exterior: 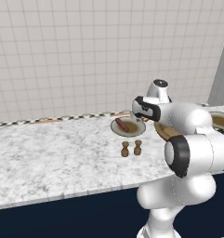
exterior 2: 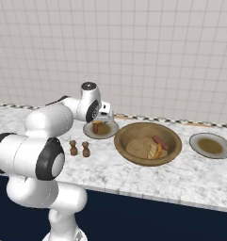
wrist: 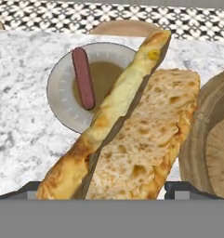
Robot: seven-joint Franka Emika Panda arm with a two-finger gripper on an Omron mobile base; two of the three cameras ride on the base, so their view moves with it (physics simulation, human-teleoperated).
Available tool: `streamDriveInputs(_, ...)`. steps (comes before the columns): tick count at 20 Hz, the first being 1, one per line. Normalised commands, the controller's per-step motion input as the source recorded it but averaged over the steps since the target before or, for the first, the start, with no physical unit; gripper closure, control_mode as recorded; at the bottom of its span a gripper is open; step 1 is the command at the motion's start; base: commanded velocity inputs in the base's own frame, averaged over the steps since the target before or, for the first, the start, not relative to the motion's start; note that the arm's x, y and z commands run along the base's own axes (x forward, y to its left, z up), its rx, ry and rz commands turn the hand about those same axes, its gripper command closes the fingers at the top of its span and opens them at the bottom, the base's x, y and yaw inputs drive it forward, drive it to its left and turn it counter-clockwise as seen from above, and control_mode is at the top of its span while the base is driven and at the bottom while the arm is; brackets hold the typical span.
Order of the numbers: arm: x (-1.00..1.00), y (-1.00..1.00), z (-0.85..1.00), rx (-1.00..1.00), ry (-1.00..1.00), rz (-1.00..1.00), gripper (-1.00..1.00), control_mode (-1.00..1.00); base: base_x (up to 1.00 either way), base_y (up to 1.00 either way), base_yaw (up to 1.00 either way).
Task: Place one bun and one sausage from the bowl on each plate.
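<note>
Bun (wrist: 132, 139) above near plate (wrist: 62, 97) – sausage (wrist: 83, 78) on it.

1. Bowl (exterior 2: 148, 143) is showing tan-brown wood; beside it the counter (exterior 2: 190, 172) is showing white-grey speckled marble.
2. Plate left of the bowl (wrist: 62, 88) is showing a pale grey rim and brown centre, with a dark red sausage (wrist: 83, 78) on it.
3. Plate right of the bowl (exterior 2: 211, 145) is showing the same colours.
4. Bun (wrist: 136, 139) is showing golden-yellow crust with a pale, brown-flecked cut face.
5. Two shakers (exterior 2: 80, 148) left of the bowl are showing brown.
6. Wall tiles (exterior 2: 171, 52) behind the bowl are showing off-white, above a black-and-white patterned strip (wrist: 108, 21).
</note>
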Motion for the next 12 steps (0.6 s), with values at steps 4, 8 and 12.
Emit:
streamDriveInputs(4,0.53,0.30,-0.22,-0.07,0.02,0.04,1.00,-1.00,0.00,0.00,0.00)
streamDriveInputs(8,0.48,0.22,-0.42,-0.07,0.04,0.05,1.00,-1.00,0.00,0.00,0.00)
streamDriveInputs(12,0.17,-0.04,-0.14,0.00,0.07,0.10,1.00,-1.00,0.00,0.00,0.00)
